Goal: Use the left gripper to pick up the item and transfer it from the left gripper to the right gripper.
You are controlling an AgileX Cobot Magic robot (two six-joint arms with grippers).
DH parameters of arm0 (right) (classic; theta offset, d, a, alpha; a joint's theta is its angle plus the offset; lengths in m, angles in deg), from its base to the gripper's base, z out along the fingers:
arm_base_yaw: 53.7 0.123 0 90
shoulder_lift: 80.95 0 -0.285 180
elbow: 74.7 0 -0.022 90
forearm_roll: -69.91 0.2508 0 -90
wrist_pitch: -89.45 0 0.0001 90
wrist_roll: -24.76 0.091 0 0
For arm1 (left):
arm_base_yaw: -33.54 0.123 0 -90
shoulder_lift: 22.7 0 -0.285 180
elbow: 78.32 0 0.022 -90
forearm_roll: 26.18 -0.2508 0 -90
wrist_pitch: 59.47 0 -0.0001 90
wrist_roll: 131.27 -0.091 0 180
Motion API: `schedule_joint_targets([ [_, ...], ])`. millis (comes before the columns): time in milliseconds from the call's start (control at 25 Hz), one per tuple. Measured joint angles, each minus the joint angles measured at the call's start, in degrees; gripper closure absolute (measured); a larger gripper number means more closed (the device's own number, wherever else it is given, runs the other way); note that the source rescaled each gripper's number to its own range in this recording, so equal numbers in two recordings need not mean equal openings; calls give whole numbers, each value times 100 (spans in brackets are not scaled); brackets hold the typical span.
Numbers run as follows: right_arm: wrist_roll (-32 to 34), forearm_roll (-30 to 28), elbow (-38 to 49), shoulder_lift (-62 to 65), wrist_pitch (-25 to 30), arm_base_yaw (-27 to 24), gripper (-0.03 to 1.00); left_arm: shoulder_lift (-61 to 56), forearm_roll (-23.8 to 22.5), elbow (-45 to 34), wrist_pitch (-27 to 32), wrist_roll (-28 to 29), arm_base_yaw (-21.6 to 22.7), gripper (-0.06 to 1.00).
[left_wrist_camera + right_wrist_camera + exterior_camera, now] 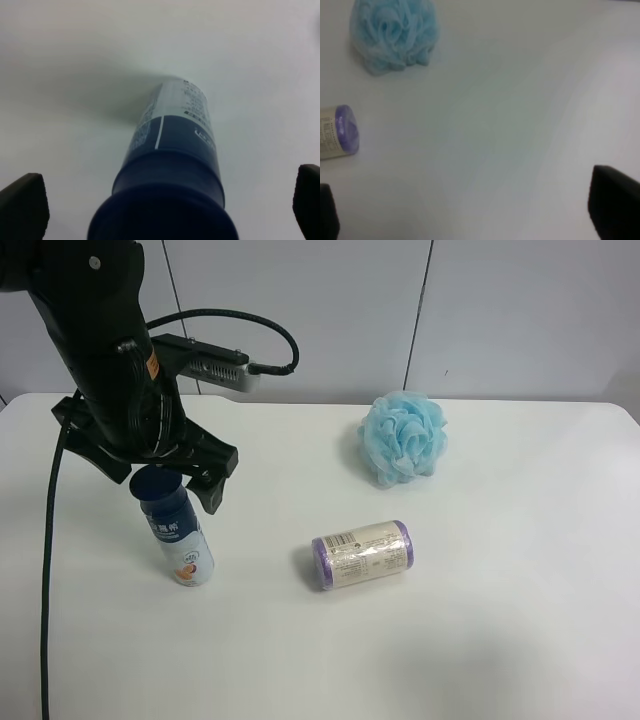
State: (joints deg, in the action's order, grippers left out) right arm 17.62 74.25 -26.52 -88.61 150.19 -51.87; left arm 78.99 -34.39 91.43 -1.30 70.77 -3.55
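So here's where I'm at: the bottle stands on its base on the white table, and my left gripper hangs right over its dark blue cap. Jaws are spread wide, one finger on each side of the cap, neither touching it. My right gripper is spread wide too, holding nothing, just bare tabletop under it.

The other stuff, going off the bottle: a purple-ended roll lies on its side near it, toward the high camera's right. The light blue mesh pouf sits past the roll, well apart from the bottle and closer to the wall.

The bottle's label is blue and white with an orange picture. There's print on it, too small and blurry for me to read. Same with the roll's white label.

The table is plain matte white, and the wall is pale panels with dark seams.
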Motion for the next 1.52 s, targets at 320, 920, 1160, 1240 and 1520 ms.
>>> schedule_joint_targets([
  [320, 0, 0, 0, 0, 0, 0, -3, 0, -38, -257, -301, 0, 5, -6],
  [920, 0, 0, 0, 0, 0, 0, -3, 257, -56, -263, -338, -21, 5, 13],
  [1160, 0, 0, 0, 0, 0, 0, -3, 257, -56, -263, -338, -21, 5, 66],
  [1240, 0, 0, 0, 0, 0, 0, -3, 257, -56, -263, -338, -21, 5, 87],
  [1520, 0, 0, 0, 0, 0, 0, -3, 263, -51, -269, -359, -34, 5, 94],
])
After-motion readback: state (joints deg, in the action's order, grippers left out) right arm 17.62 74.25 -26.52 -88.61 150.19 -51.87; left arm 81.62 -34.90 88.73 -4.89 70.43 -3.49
